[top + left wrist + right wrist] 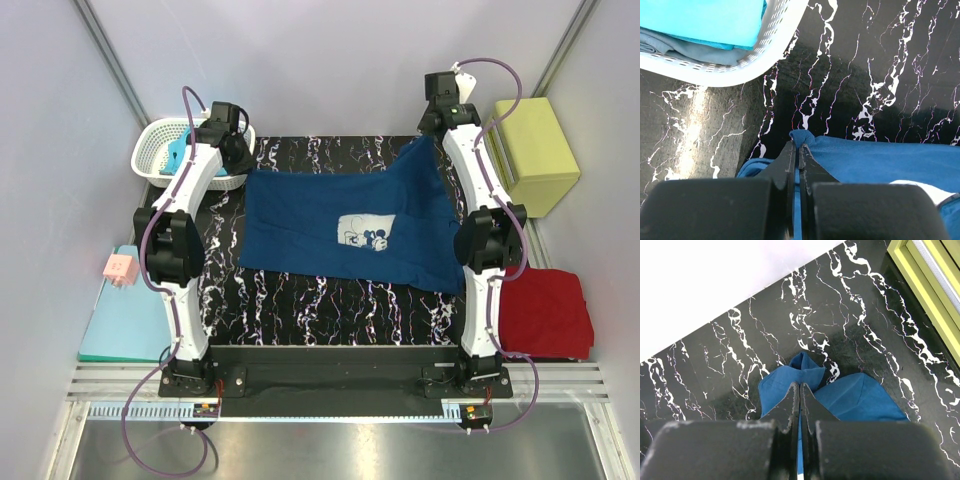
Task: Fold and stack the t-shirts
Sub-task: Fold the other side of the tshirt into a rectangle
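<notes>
- The left tool (798,150) is closed fully on one far corner of the navy shirt (330,225); a small tuft shows past its tips. A white basket (740,65) with a turquoise shirt (705,17) stands just beyond this tool, to its left.
- The navy shirt runs from this tool across to the right tool (799,387), long axis left to right, print up. Its body lies back from both tools, toward the arm bases. Each arm has its own corner, so neither is nearer.
- The right tool is closed tight on the other far corner, which looks raised.
- The black marbled surface (300,300) carries the shirt; pale walls stand around. A red shirt (545,310) lies right of the right arm.
</notes>
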### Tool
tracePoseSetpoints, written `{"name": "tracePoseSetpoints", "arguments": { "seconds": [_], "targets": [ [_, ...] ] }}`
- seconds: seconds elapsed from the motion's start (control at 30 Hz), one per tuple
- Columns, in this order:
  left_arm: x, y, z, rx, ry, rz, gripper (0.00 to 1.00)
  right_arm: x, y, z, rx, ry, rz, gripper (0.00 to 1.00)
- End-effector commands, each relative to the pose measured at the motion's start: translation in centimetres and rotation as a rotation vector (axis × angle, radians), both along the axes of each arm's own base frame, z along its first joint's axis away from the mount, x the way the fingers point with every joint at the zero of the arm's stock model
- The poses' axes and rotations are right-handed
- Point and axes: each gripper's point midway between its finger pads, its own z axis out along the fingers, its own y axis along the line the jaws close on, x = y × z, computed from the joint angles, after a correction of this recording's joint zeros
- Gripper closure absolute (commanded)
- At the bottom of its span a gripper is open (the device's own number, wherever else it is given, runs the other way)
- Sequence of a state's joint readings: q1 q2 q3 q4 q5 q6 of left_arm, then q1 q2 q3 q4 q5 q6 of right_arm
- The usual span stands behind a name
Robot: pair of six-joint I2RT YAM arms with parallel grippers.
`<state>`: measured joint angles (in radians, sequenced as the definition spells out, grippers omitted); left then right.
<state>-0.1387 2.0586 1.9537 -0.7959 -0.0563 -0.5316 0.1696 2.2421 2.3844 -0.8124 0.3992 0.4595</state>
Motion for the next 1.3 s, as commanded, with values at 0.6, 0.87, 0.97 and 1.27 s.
{"name": "tracePoseSetpoints", "arguments": {
  "seconds": [0.6,0.87,0.97,1.27],
  "targets": [
    [-3.7,0.9,1.0,0.020,-0.038,0.005,1.00,-11.4,-0.3,3.6,-0.074,-0.031,-0.036,1.00],
    [-4.8,1.2,-1.3,0.034,0.019,0.003,0.98,-15.0,0.3,1.2,-0.094,0.024,-0.023,1.00],
    [-5.3,1.2,-2.4,0.042,0.048,-0.006,0.98,-16.1,0.8,0.4,-0.096,0.040,-0.016,1.00],
    [-6.6,1.6,-3.9,0.068,0.087,-0.005,0.96,-20.4,2.1,-1.6,-0.099,0.089,-0.002,1.00]
  ]
}}
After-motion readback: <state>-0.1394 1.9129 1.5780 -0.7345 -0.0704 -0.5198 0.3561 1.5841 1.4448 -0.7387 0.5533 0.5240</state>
